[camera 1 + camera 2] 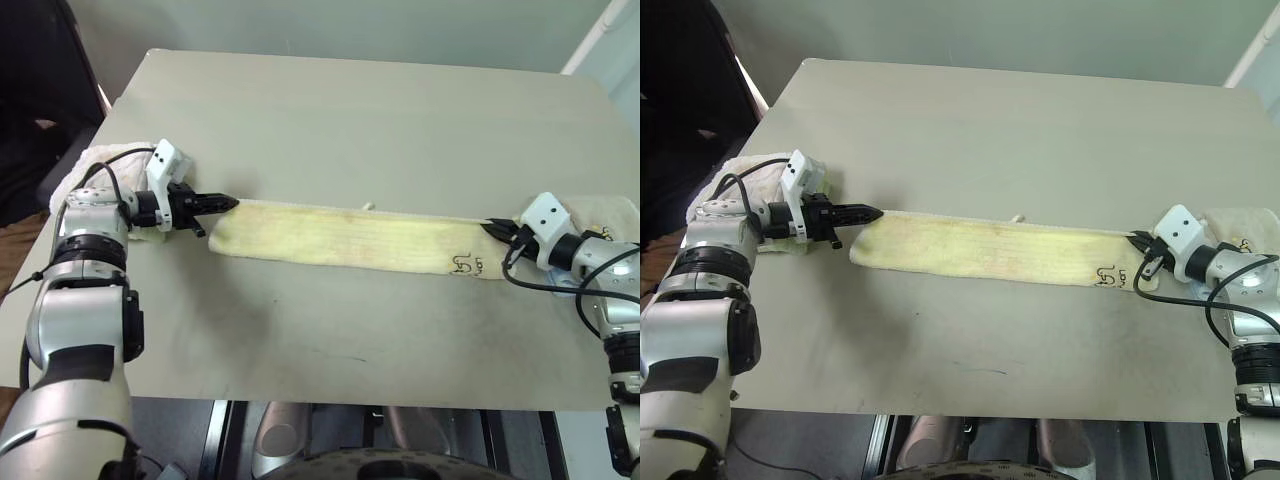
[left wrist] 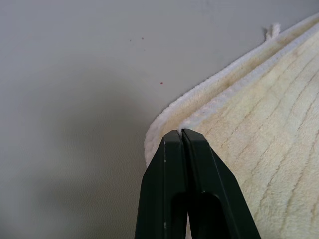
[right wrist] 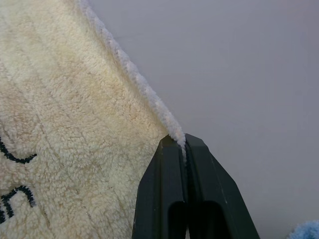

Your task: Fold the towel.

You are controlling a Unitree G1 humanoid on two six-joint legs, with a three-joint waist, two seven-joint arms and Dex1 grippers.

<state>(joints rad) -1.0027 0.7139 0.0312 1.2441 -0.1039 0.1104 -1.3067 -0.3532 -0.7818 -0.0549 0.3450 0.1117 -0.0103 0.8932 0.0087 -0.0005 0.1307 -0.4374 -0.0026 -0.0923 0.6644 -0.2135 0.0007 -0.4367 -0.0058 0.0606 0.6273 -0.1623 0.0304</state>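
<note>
Currently the towel (image 1: pixel 355 238) lies flat across the middle of the frame on the table (image 1: pixel 350 110), stretched as a long narrow strip running from centre-left to the right side. Pale yellow, white-edged along its far side; dark stitched marks sit near its right end, and a small white tag sticks up from the far edge about midway.

Left gripper (image 1: pixel 228 203), at the left of the frame: fingers pressed together on the far corner of the towel's left end; in the left wrist view the white hem (image 2: pixel 209 89) runs right into the fingertips.

Right gripper (image 1: pixel 492 229), at the right of the frame: fingers likewise closed tight, pinching the far corner of the towel's right end; the edge enters between the tips in the right wrist view.

White cloth (image 1: pixel 90 165) lies bunched at the table's left edge, behind the left arm. Beige cloth (image 1: pixel 608 212) rests at the right edge. No containers on the table.
</note>
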